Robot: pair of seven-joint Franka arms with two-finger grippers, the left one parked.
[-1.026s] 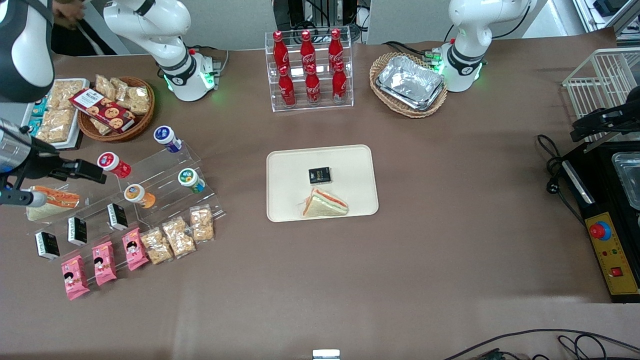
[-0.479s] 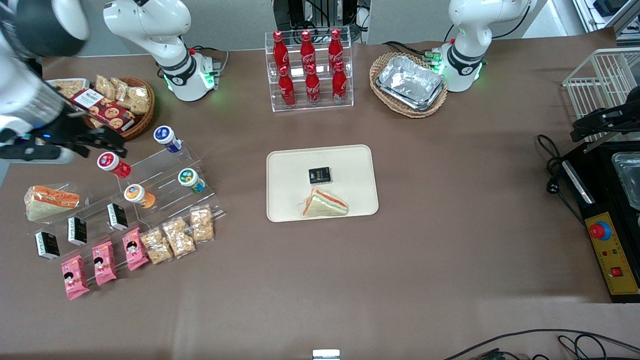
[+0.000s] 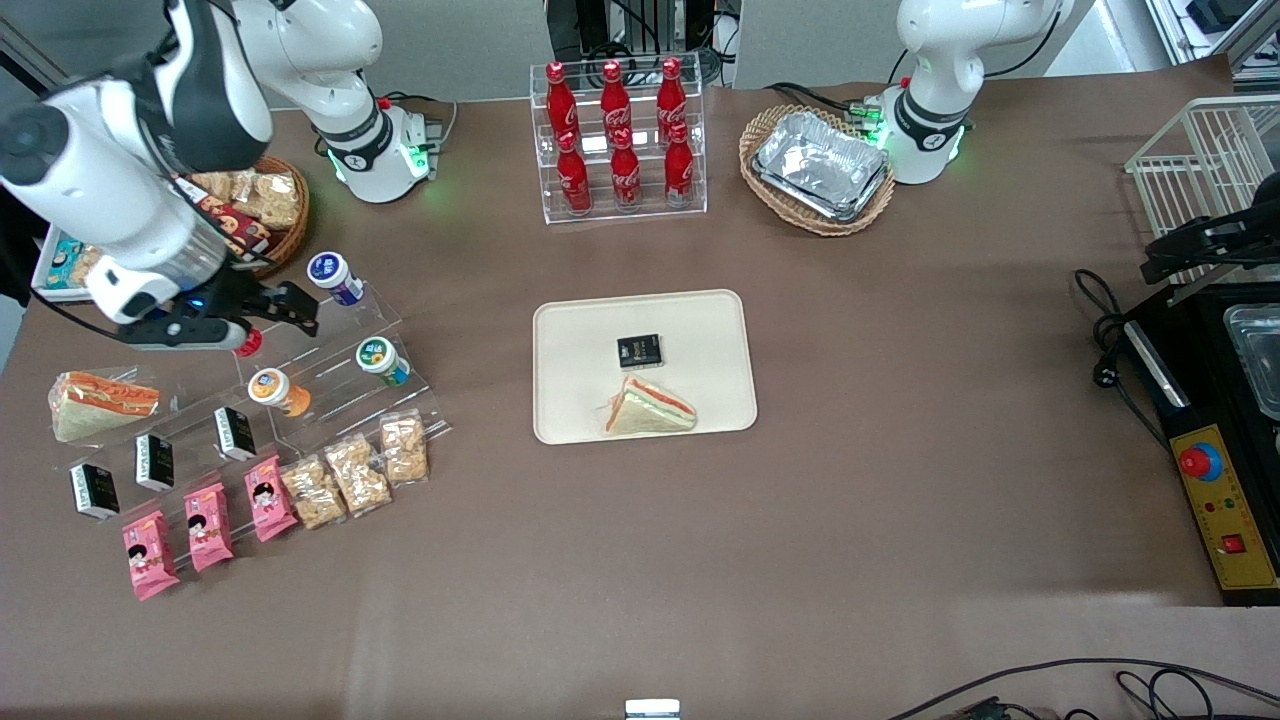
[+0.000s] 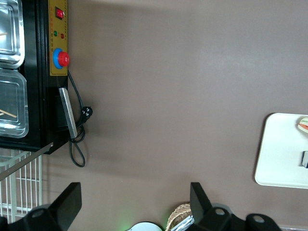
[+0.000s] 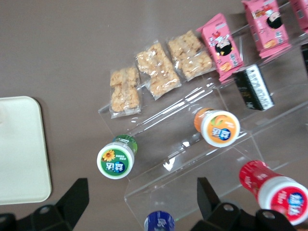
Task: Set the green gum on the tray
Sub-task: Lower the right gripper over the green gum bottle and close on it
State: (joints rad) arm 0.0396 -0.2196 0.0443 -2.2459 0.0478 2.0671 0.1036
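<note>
The green gum (image 3: 382, 360) lies on the lower step of a clear acrylic stand (image 3: 330, 345), its white-rimmed green cap facing up; it also shows in the right wrist view (image 5: 117, 157). The cream tray (image 3: 700, 330) lies mid-table, holding a sandwich and a small black box; its corner shows in the right wrist view (image 5: 19, 149). My right gripper (image 3: 288, 305) hangs open and empty above the stand's upper step, beside the blue-capped bottle (image 3: 335, 277), a little farther from the front camera than the green gum. In the right wrist view the gripper (image 5: 142, 202) spans the blue cap (image 5: 159, 222).
An orange-capped bottle (image 3: 277, 390) and a red-capped bottle (image 5: 274, 190) share the stand. Snack packs (image 3: 355, 470), pink packs (image 3: 205, 525) and black boxes (image 3: 155, 460) lie nearer the front camera. A sandwich (image 3: 650, 408) sits on the tray. A cola rack (image 3: 620, 140) and a foil-tray basket (image 3: 820, 165) stand at the back.
The right arm has swung from the working arm's end of the table toward the stand; the gripper now hangs over the upper step near the blue-capped bottle. No object has moved.
</note>
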